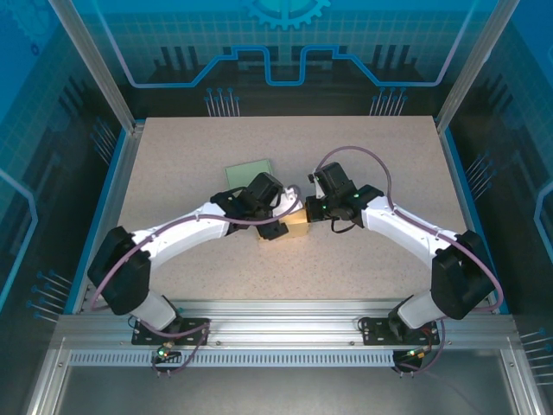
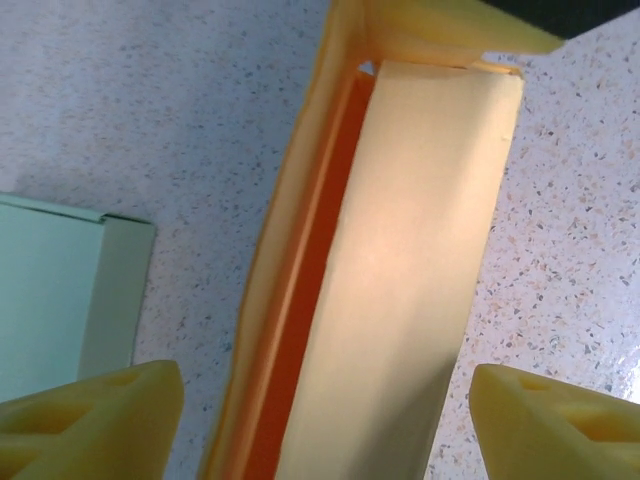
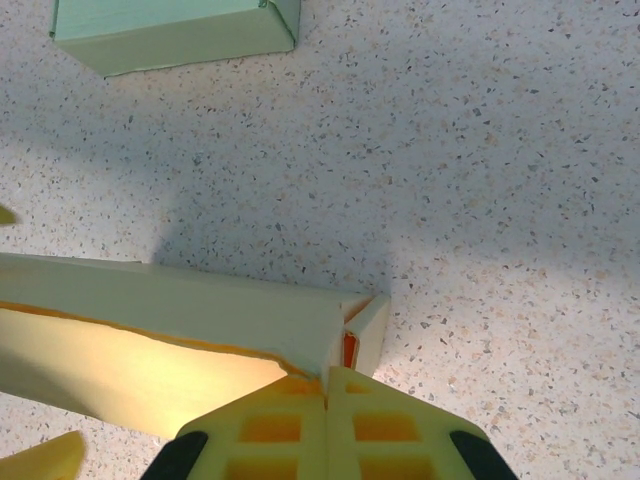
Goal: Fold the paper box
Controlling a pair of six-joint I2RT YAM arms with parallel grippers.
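From above, the left arm (image 1: 186,229) and the right arm (image 1: 406,226) are both reaching to the middle of the table (image 1: 173,147). They are meeting over the box (image 1: 300,228), which is lying just nearer than a green box (image 1: 249,174). The wrists are covering most of the box here, so this view is not telling how the fingers stand.

The left wrist view is giving what the top view is hiding. The box (image 2: 410,270) is running lengthwise away from the camera, its pale yellow panel facing up. An orange strip (image 2: 310,300) of its inside is showing along the left, where the wall is gaping. The left fingers (image 2: 95,415) are standing wide, one on each side of the box, with a gap showing between each tip and the box. The green box (image 2: 50,300) is lying off to the left, apart from the yellow one.

The right wrist view is showing the box's (image 3: 150,350) other end. There the right fingers (image 3: 290,430) are pressing together, pinching the thin wall at the end corner. A small flap (image 3: 367,335) is standing just beside them. The green box (image 3: 170,30) is sitting at the top of this view, well apart across bare table.
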